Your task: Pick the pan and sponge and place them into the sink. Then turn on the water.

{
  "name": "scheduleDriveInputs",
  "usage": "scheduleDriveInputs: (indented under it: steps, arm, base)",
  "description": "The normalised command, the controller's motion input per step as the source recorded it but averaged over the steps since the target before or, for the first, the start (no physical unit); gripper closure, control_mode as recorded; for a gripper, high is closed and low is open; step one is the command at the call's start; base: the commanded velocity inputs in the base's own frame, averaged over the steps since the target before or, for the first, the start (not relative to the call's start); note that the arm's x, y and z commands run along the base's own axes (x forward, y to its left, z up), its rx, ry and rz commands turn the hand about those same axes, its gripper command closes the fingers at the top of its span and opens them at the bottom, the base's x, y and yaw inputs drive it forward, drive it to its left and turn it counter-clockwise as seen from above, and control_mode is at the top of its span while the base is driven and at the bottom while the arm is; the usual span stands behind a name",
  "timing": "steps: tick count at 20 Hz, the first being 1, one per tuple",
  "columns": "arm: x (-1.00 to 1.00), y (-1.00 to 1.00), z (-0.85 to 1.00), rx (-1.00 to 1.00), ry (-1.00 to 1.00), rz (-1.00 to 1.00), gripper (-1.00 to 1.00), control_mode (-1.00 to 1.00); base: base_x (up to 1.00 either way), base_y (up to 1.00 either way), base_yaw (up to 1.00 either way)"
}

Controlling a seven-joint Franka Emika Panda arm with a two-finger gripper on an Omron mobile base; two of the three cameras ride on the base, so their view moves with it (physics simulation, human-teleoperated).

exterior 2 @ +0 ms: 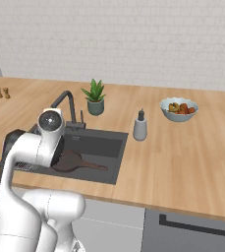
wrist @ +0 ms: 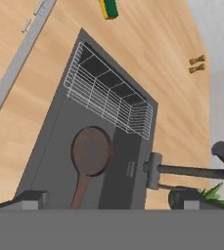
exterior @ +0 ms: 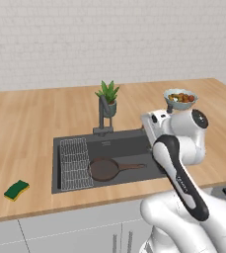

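Note:
The dark brown pan (exterior: pixel 103 169) (exterior 2: pixel 67 161) (wrist: pixel 90 150) lies flat on the floor of the dark grey sink (exterior: pixel 129 146) (exterior 2: pixel 99 147) (wrist: pixel 55 141), its handle pointing away from the wire rack (exterior: pixel 75 163) (wrist: pixel 108 97). The green and yellow sponge (exterior: pixel 17 190) (wrist: pixel 108 8) rests on the wooden counter left of the sink, near the front edge. My gripper (wrist: pixel 108 200) hangs open above the sink's right part, over the pan's handle end, with nothing between its fingers. The faucet (exterior: pixel 103 116) (exterior 2: pixel 67 101) (wrist: pixel 191 171) stands behind the basin; no water is in view at it.
A potted plant (exterior: pixel 108 96) (exterior 2: pixel 95 97) stands behind the faucet. A white bowl of food (exterior: pixel 180 98) (exterior 2: pixel 179 109) and a soap dispenser (exterior 2: pixel 140 126) sit on the counter right of the sink. Two small shakers (exterior 2: pixel 2 92) (wrist: pixel 197 64) stand far left.

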Motion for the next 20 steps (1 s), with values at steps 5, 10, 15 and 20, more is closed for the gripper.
scheduleDriveInputs:
  steps: [5,10,15,20]
  arm:
    - [0.00,0.78,-0.01,-0.17,0.00,0.21,-1.00,-1.00]
    - [0.00,0.90,-0.12,-0.13,0.00,0.16,-1.00,-1.00]
    - [0.05,0.88,-0.29,-0.19,0.01,0.16,-1.00,-1.00]
    - [0.24,0.91,-0.30,-0.26,0.00,0.20,-1.00,-1.00]
  base:
    - [0.00,0.00,0.00]
    - [0.00,0.00,0.00]
    - [0.00,0.00,0.00]
    - [0.00,0.00,0.00]
